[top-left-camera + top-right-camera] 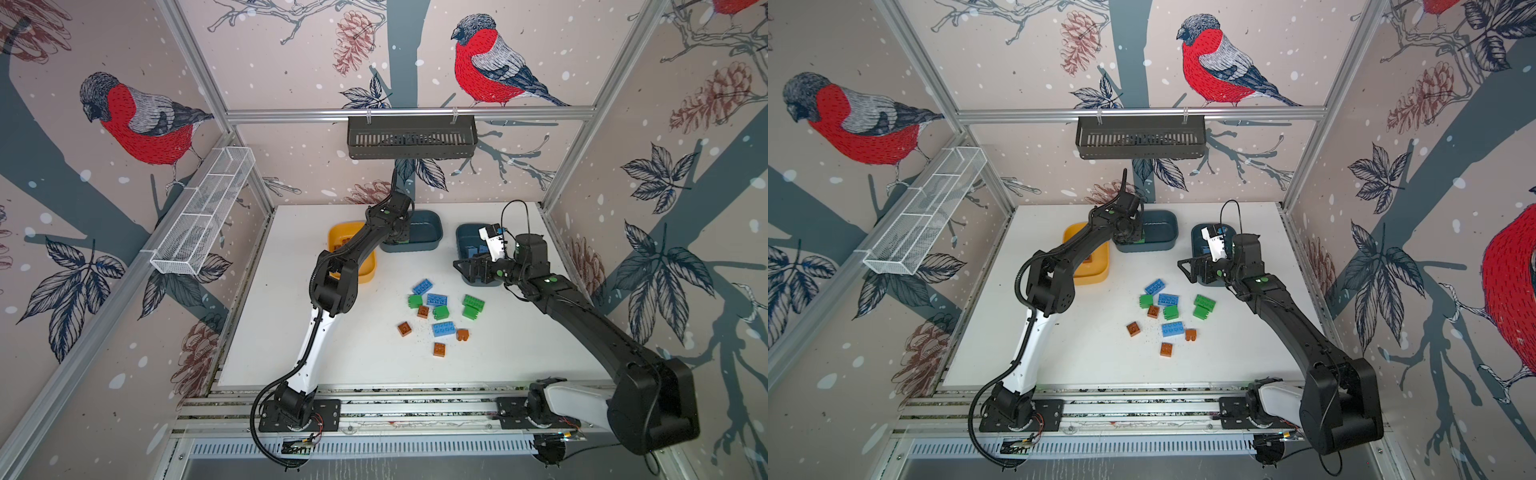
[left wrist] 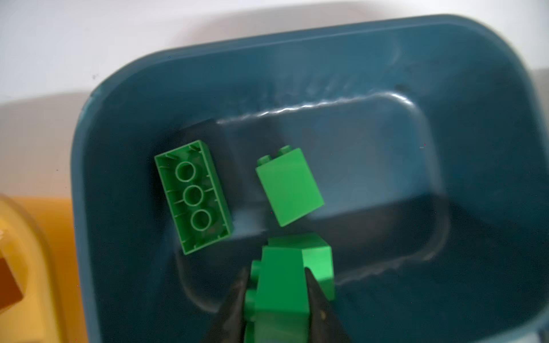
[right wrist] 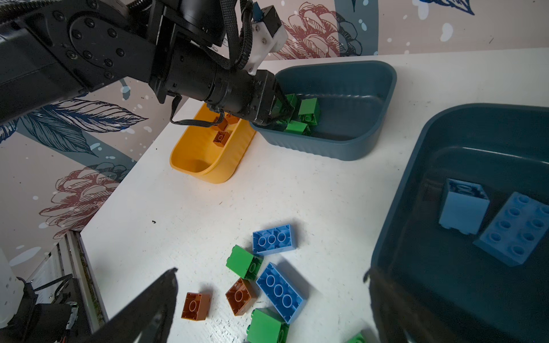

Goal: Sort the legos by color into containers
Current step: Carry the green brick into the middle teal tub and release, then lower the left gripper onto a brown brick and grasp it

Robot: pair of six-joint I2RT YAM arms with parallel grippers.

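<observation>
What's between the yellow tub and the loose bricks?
Nothing: bare white table separates the yellow tub from the loose bricks, clearest in the right wrist view.

The white table (image 1: pixel 374 365) bears a yellow tub (image 1: pixel 368 270), two teal tubs (image 1: pixel 428 245) and loose legos (image 1: pixel 444 328).

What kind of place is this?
Probably a robot test booth: a left arm and right arm bolted to a metal rail, aluminium frame holding bird-wallpaper panels, toy bricks on a white table.
</observation>
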